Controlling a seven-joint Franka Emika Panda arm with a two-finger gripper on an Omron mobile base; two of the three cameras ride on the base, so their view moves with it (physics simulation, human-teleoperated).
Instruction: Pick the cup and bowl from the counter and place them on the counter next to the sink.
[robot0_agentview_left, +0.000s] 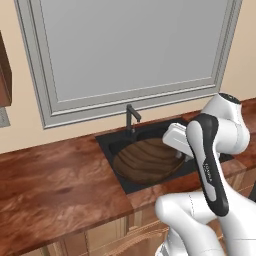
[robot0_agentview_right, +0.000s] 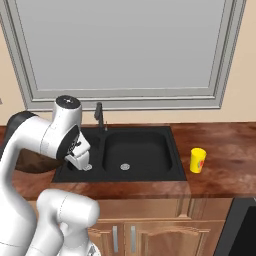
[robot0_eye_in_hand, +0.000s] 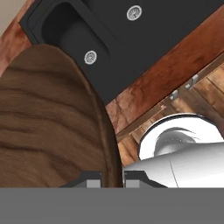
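At the bottom of the hand view the two dark fingertips pinch the thin rim of the bowl, which runs up between them, so the gripper is clamped on the bowl's edge. The wood-grain bowl fills the left of that view; in the left base view it hangs at frame centre over the sink, tilted a little (its right end is partly hidden behind the gripper). The cup stands upright at the right of the right base view, on the counter just beside the sink's right edge.

The step in hand, as I judge it, is carrying the bowl to a spot on the counter beside the sink. A rim pinch lets a wide bowl swing, so a slow, level carry suits it best. The faucet rises just behind the bowl. The broad wooden stretch at the lower left of the left base view offers open room.
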